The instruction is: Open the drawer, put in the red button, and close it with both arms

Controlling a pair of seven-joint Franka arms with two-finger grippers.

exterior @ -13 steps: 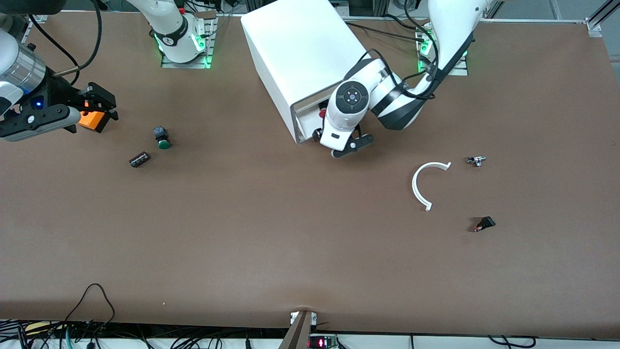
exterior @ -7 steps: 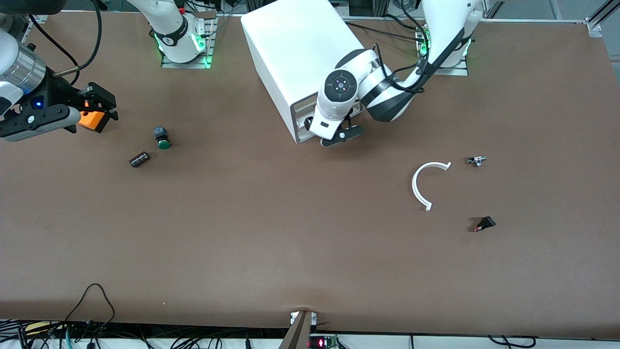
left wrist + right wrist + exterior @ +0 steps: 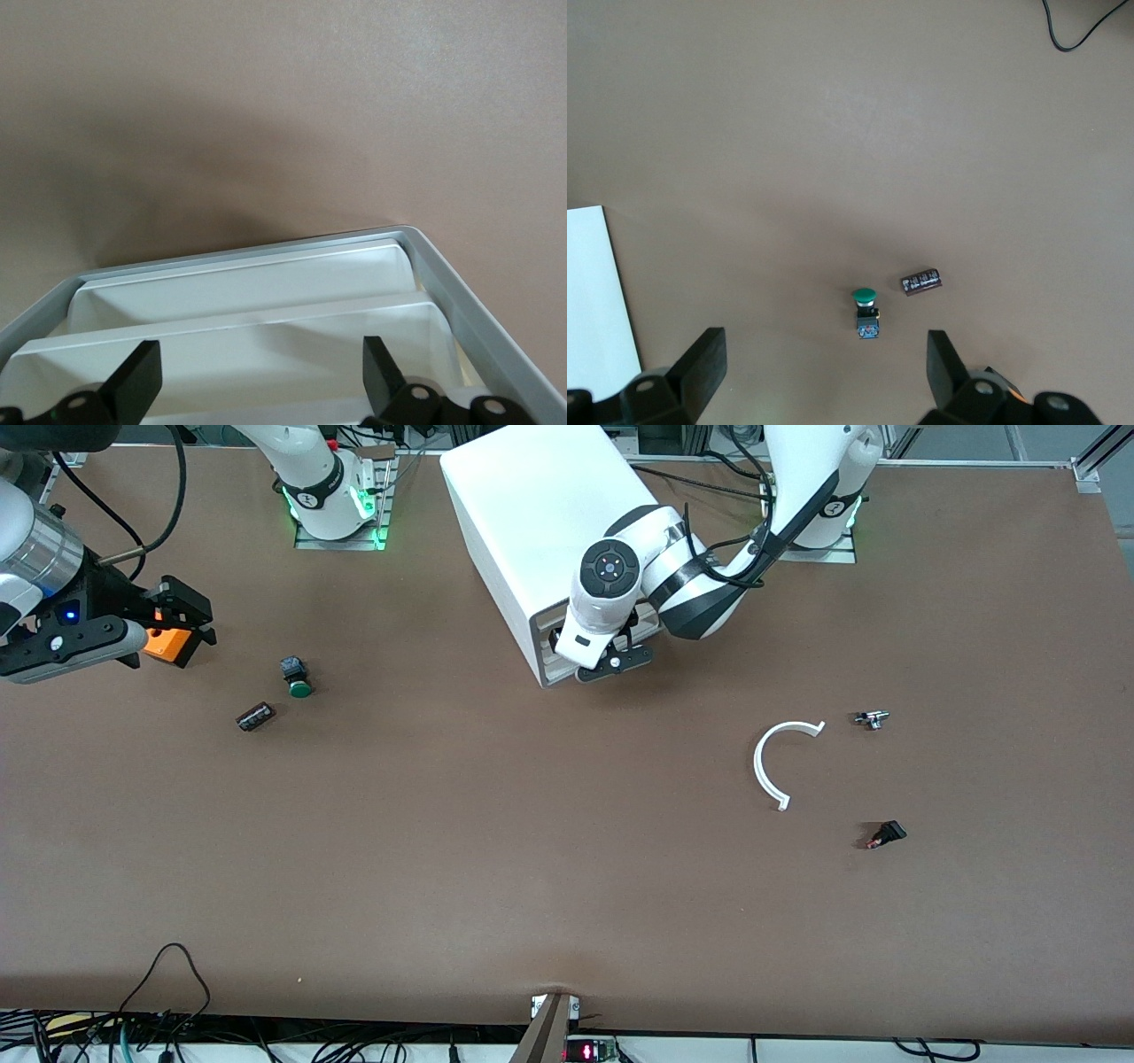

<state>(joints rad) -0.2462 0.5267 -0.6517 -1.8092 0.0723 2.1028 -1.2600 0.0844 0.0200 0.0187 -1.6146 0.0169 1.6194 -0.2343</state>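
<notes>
The white cabinet lies at the middle of the table, near the robots' bases. My left gripper is open, right at the cabinet's front. The drawer sits pushed in between the other white drawer fronts, within the grey frame, and my left gripper spans it without gripping. The red button is hidden. My right gripper is open and empty, waiting in the air at the right arm's end of the table; it also shows in the right wrist view.
A green-capped button and a black cylinder lie toward the right arm's end; both show in the right wrist view, button and cylinder. A white C-shaped ring, a small metal part and a black switch lie toward the left arm's end.
My left gripper has moved toward the cabinet and the drawer has slid in with it. The red button, seen in the open drawer before, is now out of sight. The right arm has not moved.
</notes>
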